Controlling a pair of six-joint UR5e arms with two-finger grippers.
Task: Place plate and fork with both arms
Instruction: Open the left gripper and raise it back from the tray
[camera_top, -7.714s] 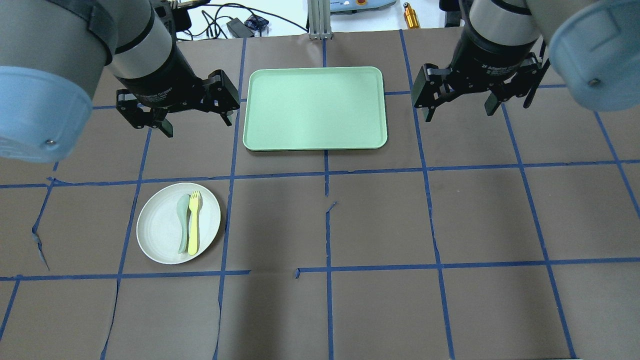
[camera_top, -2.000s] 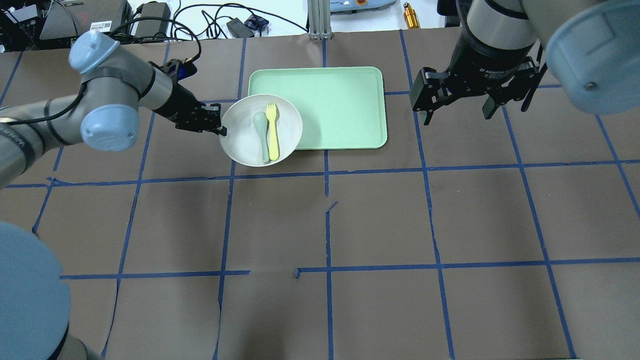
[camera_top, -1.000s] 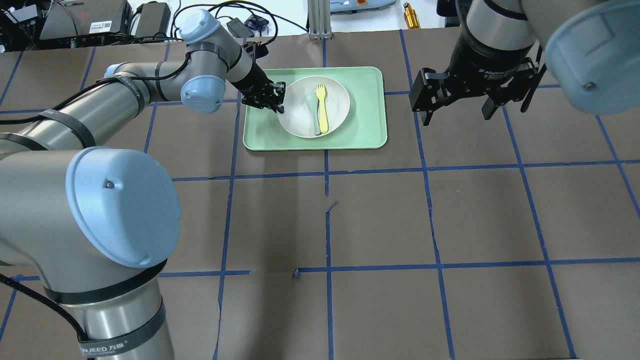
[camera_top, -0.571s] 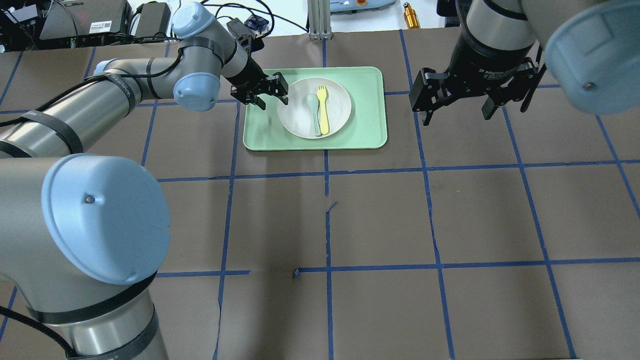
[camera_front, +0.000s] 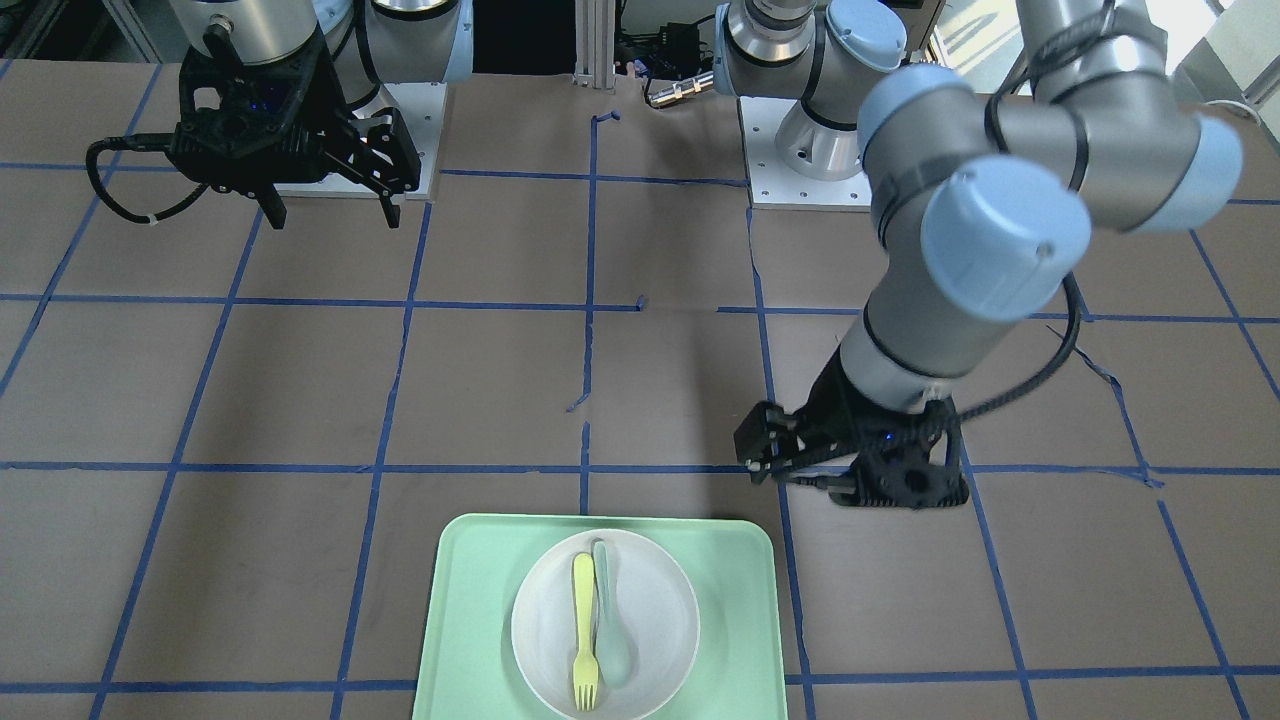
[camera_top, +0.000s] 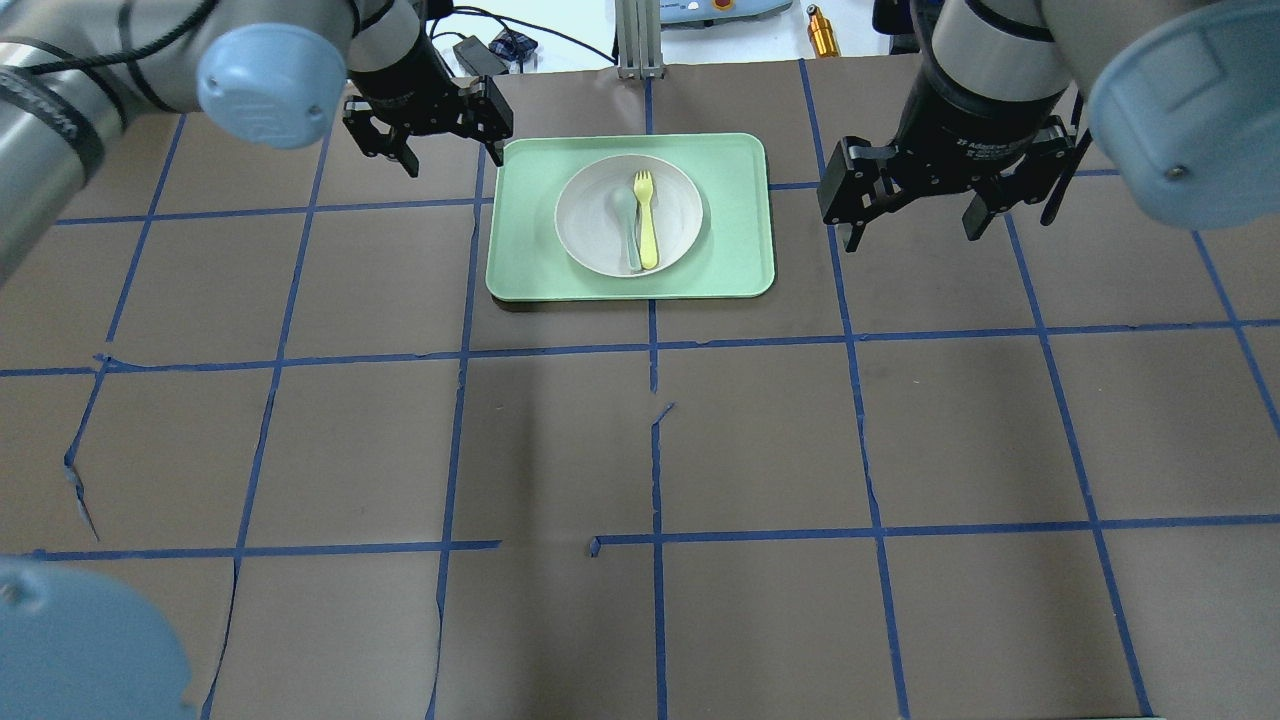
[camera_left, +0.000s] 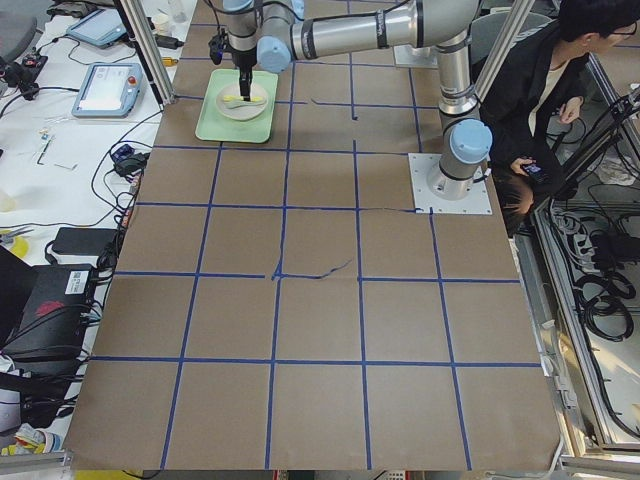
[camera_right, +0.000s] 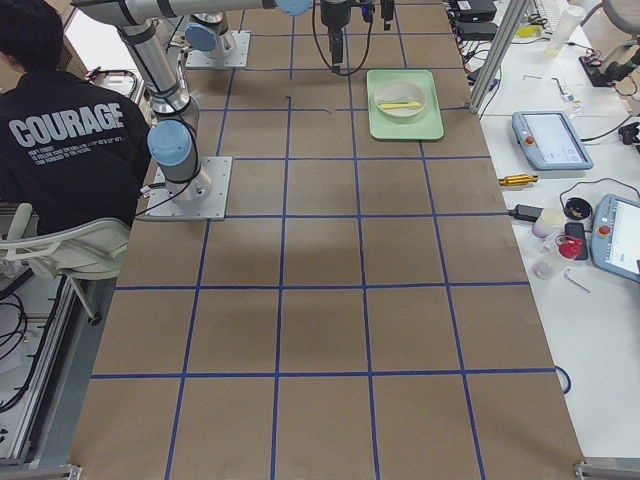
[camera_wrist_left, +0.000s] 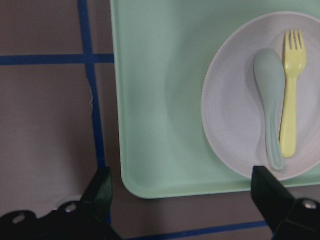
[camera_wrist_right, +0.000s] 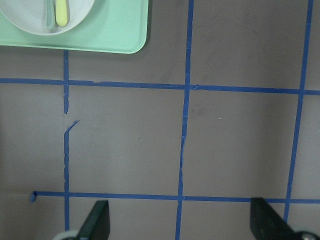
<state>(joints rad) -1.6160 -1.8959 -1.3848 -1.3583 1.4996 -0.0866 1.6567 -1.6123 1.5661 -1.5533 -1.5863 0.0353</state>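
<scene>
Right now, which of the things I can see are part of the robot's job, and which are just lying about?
Part of the job: white plate, on the mint-green tray; yellow fork, lying in the plate; left arm's fingers and right arm's fingers, both open and empty.
Just lying about: grey-green spoon beside the fork; gold cylinder past the table's far edge.

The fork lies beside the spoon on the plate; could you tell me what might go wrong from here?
1. The fork lies right beside the spoon, so an open gripper might catch both.
2. The plate rests unheld on the tray; a push on the fork could slide it.
</scene>
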